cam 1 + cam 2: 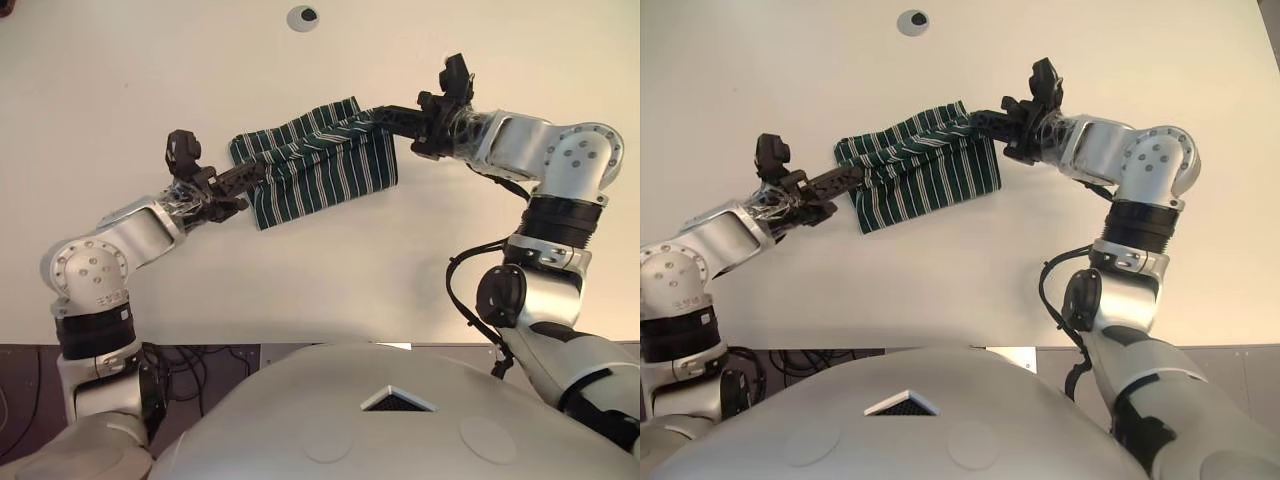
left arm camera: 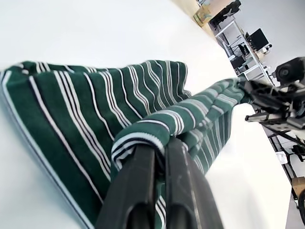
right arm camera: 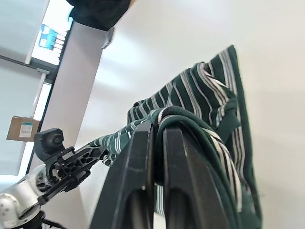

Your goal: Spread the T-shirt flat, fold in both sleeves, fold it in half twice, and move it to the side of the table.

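The T-shirt (image 1: 330,165) is dark green with thin white stripes and lies folded in a compact bundle near the middle of the white table (image 1: 320,270). My left gripper (image 1: 262,172) is shut on a fold of the T-shirt (image 2: 143,124) at its left end. My right gripper (image 1: 368,114) is shut on the cloth at the far right corner, where the T-shirt (image 3: 200,105) drapes over the fingers (image 3: 138,157). Between the two grippers the upper layer is lifted off the lower one, which rests on the table.
A round grey cable port (image 1: 302,17) sits in the table far behind the shirt. The table's near edge (image 1: 300,343) runs close to my body, with bare surface in front of and beside the shirt. Room furniture (image 2: 248,43) shows past the right edge.
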`<control>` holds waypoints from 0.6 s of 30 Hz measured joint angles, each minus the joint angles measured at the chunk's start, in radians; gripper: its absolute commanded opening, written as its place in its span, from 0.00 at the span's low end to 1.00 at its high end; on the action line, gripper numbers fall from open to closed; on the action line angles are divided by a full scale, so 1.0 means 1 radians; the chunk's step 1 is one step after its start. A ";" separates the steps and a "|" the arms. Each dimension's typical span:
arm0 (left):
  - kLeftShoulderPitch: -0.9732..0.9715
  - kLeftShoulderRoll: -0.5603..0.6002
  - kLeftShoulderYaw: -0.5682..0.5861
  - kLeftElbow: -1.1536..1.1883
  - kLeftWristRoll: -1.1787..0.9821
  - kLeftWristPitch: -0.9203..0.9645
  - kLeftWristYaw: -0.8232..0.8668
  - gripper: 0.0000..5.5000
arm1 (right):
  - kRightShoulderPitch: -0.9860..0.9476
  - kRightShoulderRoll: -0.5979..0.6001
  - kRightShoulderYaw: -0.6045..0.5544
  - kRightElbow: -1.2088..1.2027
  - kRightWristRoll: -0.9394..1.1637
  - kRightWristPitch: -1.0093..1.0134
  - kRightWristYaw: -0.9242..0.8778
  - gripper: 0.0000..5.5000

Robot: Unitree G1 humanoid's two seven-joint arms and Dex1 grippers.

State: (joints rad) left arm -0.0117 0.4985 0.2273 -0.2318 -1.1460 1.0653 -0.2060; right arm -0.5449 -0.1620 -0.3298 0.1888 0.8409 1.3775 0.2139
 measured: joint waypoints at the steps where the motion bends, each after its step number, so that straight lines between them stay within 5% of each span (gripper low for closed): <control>1: -0.008 -0.004 0.000 0.010 0.009 0.000 0.001 0.00 | -0.010 0.001 0.013 0.024 -0.020 -0.018 0.001 0.00; 18: -0.067 -0.068 0.080 0.123 0.079 0.020 0.085 0.00 | -0.128 0.074 0.113 0.285 -0.174 -0.211 0.067 0.00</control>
State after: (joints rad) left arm -0.0785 0.4304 0.3075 -0.1093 -1.0668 1.0849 -0.1212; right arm -0.6724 -0.0878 -0.2168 0.4738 0.6664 1.1663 0.2804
